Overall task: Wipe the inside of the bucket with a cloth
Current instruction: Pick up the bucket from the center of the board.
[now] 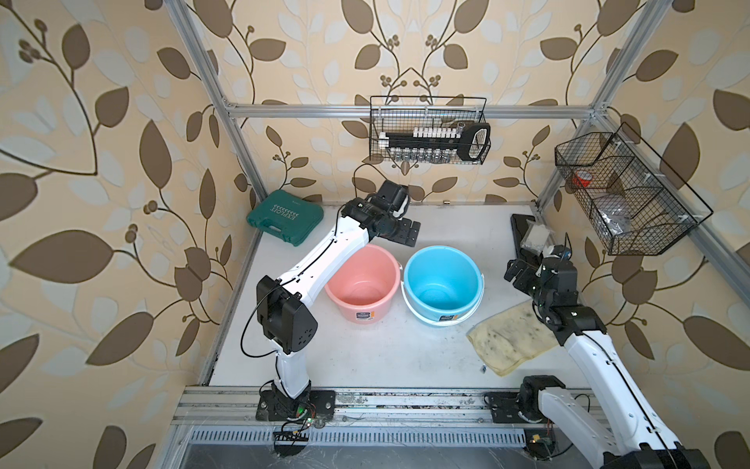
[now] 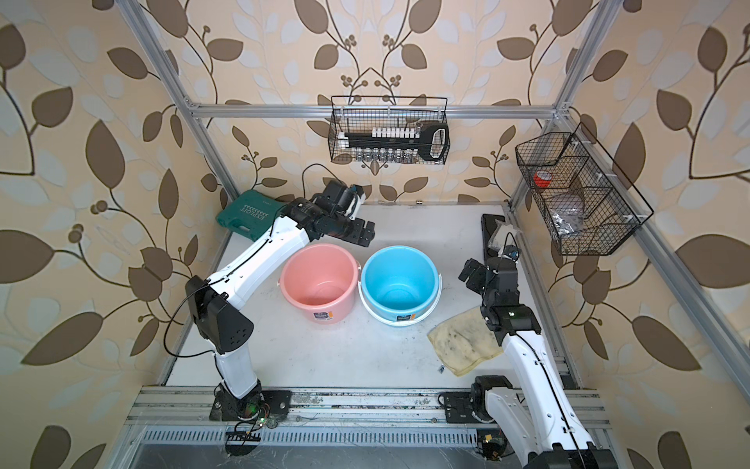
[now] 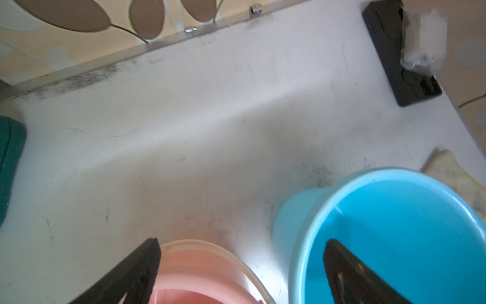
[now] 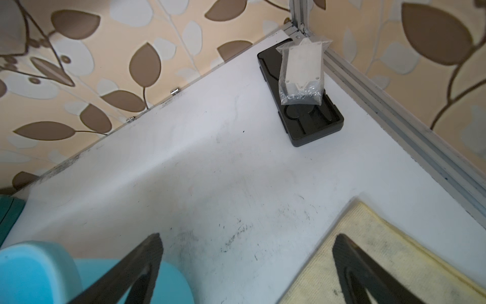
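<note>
Green tool case (image 1: 284, 217) sits far left. Next, our left gripper (image 1: 410, 231) hovers over the far rim of the pink bucket (image 1: 345, 280), jaws wide apart and empty. The blue bucket (image 1: 466, 276) stands just beside the pink one; both look empty. Further right, the cloth (image 1: 503, 341) lies flat on the table (image 1: 365, 357), partly under our right arm. Our right gripper (image 1: 513, 275) hangs past the cloth's far edge, jaws spread, holding nothing. We judge nothing done yet: picking up the cloth and all the wiping remain.
</note>
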{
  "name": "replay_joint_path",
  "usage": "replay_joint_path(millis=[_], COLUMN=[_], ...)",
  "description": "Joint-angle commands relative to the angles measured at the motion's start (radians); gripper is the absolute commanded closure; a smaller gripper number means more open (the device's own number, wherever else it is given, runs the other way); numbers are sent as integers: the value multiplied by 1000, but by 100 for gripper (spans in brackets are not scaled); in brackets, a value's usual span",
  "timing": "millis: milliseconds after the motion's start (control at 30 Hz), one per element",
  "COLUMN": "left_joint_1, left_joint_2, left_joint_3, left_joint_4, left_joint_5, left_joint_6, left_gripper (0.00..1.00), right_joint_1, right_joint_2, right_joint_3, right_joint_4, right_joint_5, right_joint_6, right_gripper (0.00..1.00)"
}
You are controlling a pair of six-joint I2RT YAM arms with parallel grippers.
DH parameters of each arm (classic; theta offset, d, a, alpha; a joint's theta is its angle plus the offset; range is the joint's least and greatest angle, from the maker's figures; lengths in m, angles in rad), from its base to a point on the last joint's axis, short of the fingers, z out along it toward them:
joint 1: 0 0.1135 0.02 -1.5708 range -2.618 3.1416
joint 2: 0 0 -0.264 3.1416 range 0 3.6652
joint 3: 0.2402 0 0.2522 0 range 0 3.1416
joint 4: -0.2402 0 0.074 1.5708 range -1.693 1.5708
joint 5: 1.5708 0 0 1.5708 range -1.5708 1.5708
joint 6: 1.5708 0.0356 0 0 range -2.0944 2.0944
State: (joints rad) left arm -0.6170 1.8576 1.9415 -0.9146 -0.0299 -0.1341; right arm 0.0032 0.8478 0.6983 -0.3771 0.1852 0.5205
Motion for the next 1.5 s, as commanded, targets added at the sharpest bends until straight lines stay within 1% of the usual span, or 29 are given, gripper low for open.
replay_joint_path(millis=[0, 200, 233, 267, 367, 500, 633, 800, 1033, 1167, 1267, 1367, 1467], left_joint_1=[-34, -94, -97, -98, -98, -98, -98, -98, -98, -98, -96, -96, -96], left_joint_2=[-3, 85, 100, 115, 134, 154, 183, 231, 248, 252, 252, 252, 250], left_joint_3=[34, 98, 99, 131, 136, 145, 171, 209, 206, 203, 201, 203, 198], left_joint_4=[-36, -105, -115, -124, -121, -104, -107, -143, -157, -161, -152, -155, -160], left_joint_5=[-3, 15, 22, 29, 48, 29, 32, 61, 71, 75, 77, 92, 87], left_joint_6=[40, 74, 81, 82, 83, 94, 115, 123, 129, 133, 131, 131, 134], left_gripper=[1, 1, 1, 1, 2, 4, 14, 31, 42, 50, 60, 69, 73], right_joint_1=[-3, -5, -5, -5, -5, -6, -5, -6, -5, -6, -5, -5, -5], right_joint_2=[-26, -47, -48, -47, -44, -45, -49, -33, 10, 50, 73, 56, 39], right_joint_3=[37, 39, 40, 43, 49, 45, 29, 13, 0, 12, 4, -22, -37], right_joint_4=[-67, -102, -109, -114, -134, -146, -152, -184, -211, -271, -289, -283, -305], right_joint_5=[-53, -90, -91, -92, -92, -101, -115, -114, -149, -148, -176, -178, -148], right_joint_6=[-4, 9, 9, 9, 8, 6, 11, 27, 49, 62, 79, 112, 128], right_gripper=[1, 1, 1, 1, 1, 1, 1, 1, 1, 1, 1, 1, 1])
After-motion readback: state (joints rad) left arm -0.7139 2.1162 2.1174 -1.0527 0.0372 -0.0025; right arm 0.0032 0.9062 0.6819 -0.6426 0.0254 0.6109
